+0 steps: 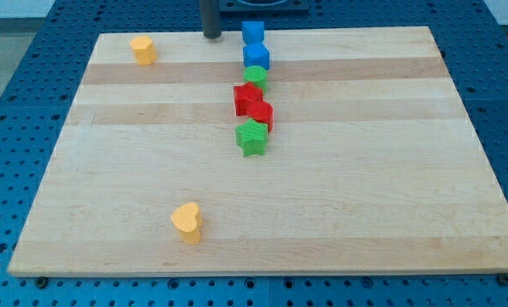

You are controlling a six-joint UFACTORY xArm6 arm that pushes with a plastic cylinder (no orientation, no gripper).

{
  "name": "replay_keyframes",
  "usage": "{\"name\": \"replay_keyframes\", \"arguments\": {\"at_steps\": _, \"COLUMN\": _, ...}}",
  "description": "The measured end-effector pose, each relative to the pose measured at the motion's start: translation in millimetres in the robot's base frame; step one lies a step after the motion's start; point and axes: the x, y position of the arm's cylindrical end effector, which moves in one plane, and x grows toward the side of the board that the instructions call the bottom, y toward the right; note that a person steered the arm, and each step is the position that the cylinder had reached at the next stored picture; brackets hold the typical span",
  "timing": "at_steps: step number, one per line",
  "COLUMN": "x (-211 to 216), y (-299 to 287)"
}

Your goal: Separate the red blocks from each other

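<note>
Two red blocks touch each other near the board's middle: a red star-like block (246, 96) and a red block (262, 114) just below and right of it. A green round block (255, 77) sits directly above them and a green star (251, 137) directly below. My tip (211, 36) is at the board's top edge, left of the upper blue block (253, 33), well above the red blocks and apart from them.
A second blue block (256, 57) sits between the upper blue block and the green round block. A yellow block (141, 49) lies at the top left. A yellow heart (187, 221) lies at the bottom left. The wooden board (390, 170) rests on a blue pegboard.
</note>
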Motion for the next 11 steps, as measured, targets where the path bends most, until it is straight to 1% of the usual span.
{"name": "replay_keyframes", "arguments": {"at_steps": 1, "x": 2.1, "y": 59.9}}
{"name": "replay_keyframes", "arguments": {"at_steps": 2, "x": 1.9, "y": 160.3}}
{"name": "replay_keyframes", "arguments": {"at_steps": 3, "x": 26.8, "y": 176.9}}
{"name": "replay_keyframes", "arguments": {"at_steps": 4, "x": 64.0, "y": 215.2}}
{"name": "replay_keyframes", "arguments": {"at_steps": 5, "x": 81.9, "y": 207.4}}
{"name": "replay_keyframes", "arguments": {"at_steps": 6, "x": 124.2, "y": 162.7}}
{"name": "replay_keyframes", "arguments": {"at_steps": 7, "x": 163.5, "y": 162.0}}
{"name": "replay_keyframes", "arguments": {"at_steps": 8, "x": 202.5, "y": 102.5}}
{"name": "replay_keyframes", "arguments": {"at_steps": 9, "x": 198.4, "y": 48.5}}
{"name": "replay_keyframes", "arguments": {"at_steps": 10, "x": 192.6, "y": 55.1}}
{"name": "replay_keyframes", "arguments": {"at_steps": 11, "x": 172.6, "y": 6.0}}
